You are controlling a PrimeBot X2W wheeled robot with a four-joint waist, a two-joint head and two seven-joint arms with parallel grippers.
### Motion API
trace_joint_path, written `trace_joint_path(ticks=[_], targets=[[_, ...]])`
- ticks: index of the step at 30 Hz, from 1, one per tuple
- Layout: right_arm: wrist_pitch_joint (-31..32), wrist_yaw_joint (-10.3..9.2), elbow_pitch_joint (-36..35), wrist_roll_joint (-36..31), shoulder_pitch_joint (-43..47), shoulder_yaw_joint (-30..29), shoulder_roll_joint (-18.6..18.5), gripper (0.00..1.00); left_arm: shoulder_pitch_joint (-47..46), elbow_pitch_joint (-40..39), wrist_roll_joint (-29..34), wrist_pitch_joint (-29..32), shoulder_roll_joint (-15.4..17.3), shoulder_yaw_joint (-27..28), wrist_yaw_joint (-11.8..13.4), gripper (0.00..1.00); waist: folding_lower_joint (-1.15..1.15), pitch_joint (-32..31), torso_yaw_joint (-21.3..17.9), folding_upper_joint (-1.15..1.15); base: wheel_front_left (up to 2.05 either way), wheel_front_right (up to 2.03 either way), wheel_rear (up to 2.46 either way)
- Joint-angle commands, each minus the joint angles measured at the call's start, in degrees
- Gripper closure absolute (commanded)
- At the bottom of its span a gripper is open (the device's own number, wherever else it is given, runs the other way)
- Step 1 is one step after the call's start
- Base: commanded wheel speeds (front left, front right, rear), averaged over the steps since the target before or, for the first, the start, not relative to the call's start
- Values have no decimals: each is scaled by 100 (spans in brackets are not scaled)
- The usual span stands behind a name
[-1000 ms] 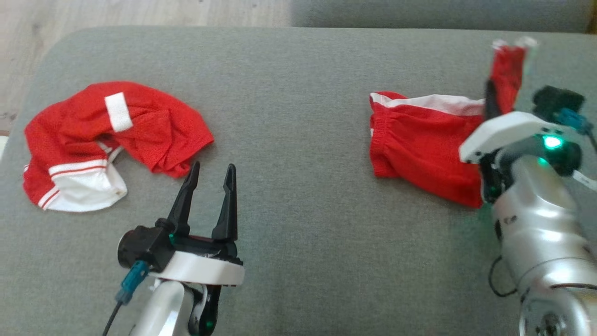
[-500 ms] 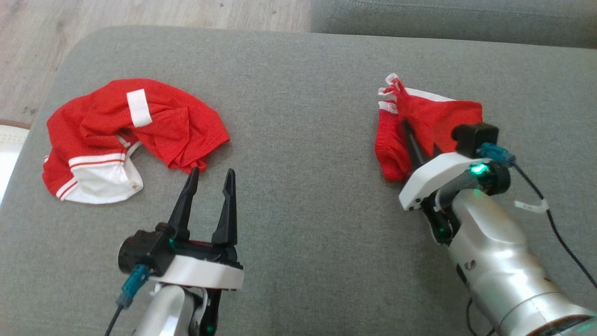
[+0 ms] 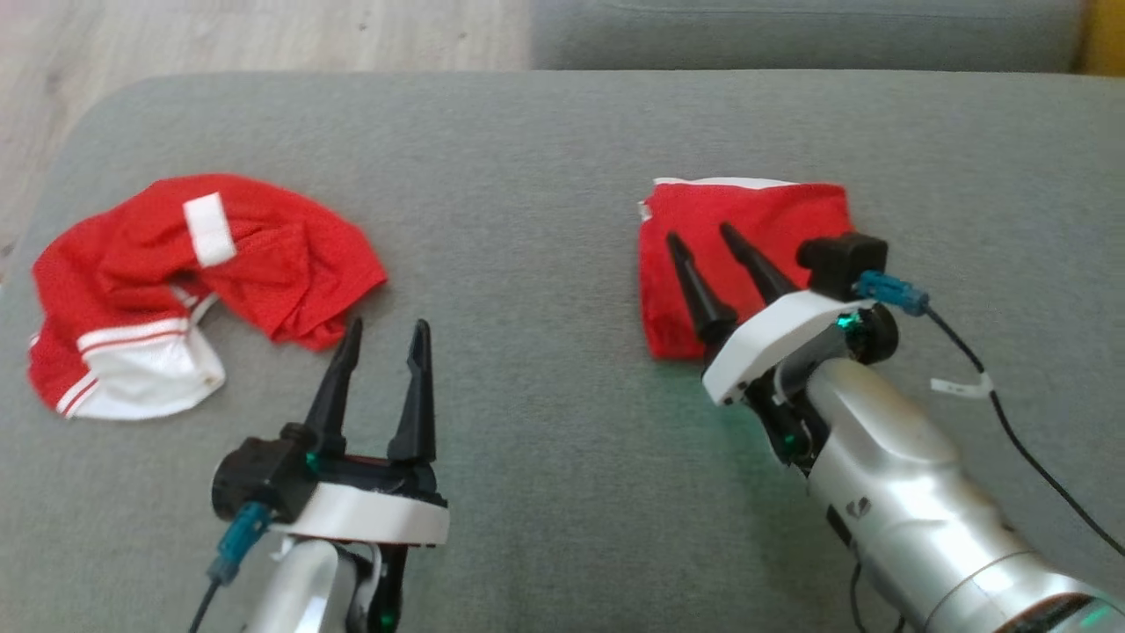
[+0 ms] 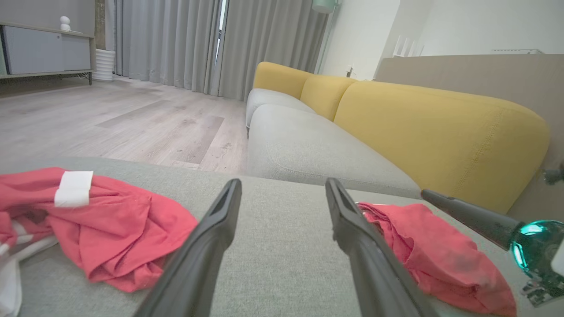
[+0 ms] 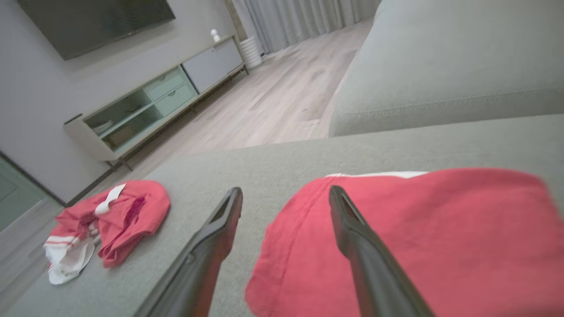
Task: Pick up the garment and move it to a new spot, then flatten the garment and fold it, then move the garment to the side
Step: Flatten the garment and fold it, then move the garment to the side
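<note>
Grey sofa seat [image 3: 545,132], wide and flat; wood floor [image 3: 264,35] past its far edge; yellow sofa backs [image 4: 440,132] in bkgd.

Item 1 – folded garment [image 3: 756,220]. Red cloth w/ white trim along far edge, lying flat in a compact rectangle on right half of seat, mid-depth. Handling (est.): v. light, limp, no stiffness; not fragile. Layers likely to slide or fall open if only the top one is caught. Hold (est.): pinch all layers at a corner or along a folded edge, low to the seat; a two-point lift at both short edges would keep the fold best.

Item 2 – crumpled garment [image 3: 176,281]. Red w/ white panel and patch, heaped at left of seat, well apart from item 1.

Item 3 – right fingers [image 3: 693,286]. Apart, nothing btwn them, over left part of item 1; wrist view has one over the cloth, the other over bare seat just beside its left edge. Contact w/ cloth: cannot tell.

Item 4 – left fingers [image 3: 338,374]. Apart, empty, near side of seat, just beside item 2.

Status (est.): fold looks done; move to side not yet done.
</note>
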Motion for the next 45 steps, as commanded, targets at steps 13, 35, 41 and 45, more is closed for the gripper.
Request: trace_joint_path(ticks=[13, 35, 41, 45], targets=[[-167, -4, -1613, -2406, 750, -2834, -137, 0, -226, -600, 83, -30, 17, 476, -23, 0, 0, -88, -876, 0, 0, 0, 0], [-168, -4, -3632, -3128, 2636, -3866, 103, 0, -20, -560, 232, -30, 17, 511, -215, 0, 0, -53, -1258, 0, 0, 0, 0], [-169, -4, -3618, -3174, 2529, -3946, 103, 0, -77, -592, 223, -30, 17, 472, -231, 0, 0, 13, -1166, 0, 0, 0, 0], [-169, -4, -3474, -3253, 2380, -3955, 103, 0, -132, -604, 219, -30, 17, 423, -240, 0, 0, 99, -1060, 0, 0, 0, 0]])
